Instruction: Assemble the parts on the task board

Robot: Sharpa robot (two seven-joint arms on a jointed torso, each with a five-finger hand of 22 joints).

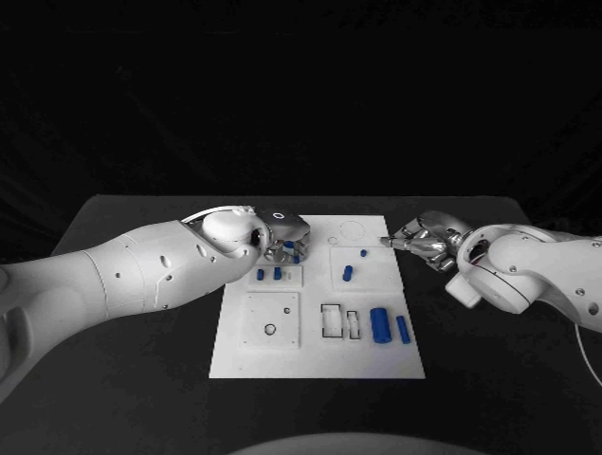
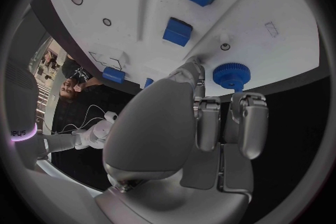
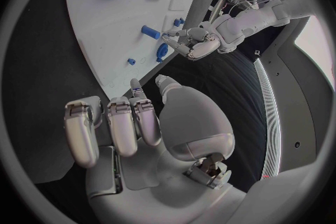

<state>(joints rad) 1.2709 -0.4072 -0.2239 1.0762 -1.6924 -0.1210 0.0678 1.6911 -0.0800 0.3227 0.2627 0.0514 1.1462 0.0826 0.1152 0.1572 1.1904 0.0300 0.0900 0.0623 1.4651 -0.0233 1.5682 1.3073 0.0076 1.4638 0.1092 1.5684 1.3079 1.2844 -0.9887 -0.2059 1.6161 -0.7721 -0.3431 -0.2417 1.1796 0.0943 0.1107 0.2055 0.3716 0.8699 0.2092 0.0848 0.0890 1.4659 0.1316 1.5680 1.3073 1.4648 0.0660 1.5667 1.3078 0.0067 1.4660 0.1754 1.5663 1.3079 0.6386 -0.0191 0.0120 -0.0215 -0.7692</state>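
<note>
task board (image 1: pixel 246 365) | approx half done, judged: cylinder (image 1: pixel 380 322) + rod (image 1: pixel 403 329) loose at 4 o'clock | left hand (image 1: pixel 282 237) over blue gear (image 2: pixel 232 75) at 11 o'clock, grip: cannot tell | right hand (image 1: pixel 424 237) at 1 o'clock edge, fingers curled in, holding nothing

The robot's silver left hand (image 1: pixel 276 237) is hanging over the far left corner of the white rectangular task board (image 1: pixel 315 365), crowding the small blue parts (image 1: pixel 269 274) there. The silver right hand (image 1: pixel 421 237) is sitting just off the board's far right edge. Two long blue cylinders (image 1: pixel 390 324) are lying near the right edge, well apart from both hands, while bare black worktop (image 1: pixel 505 379) is lying open on either side.
</note>
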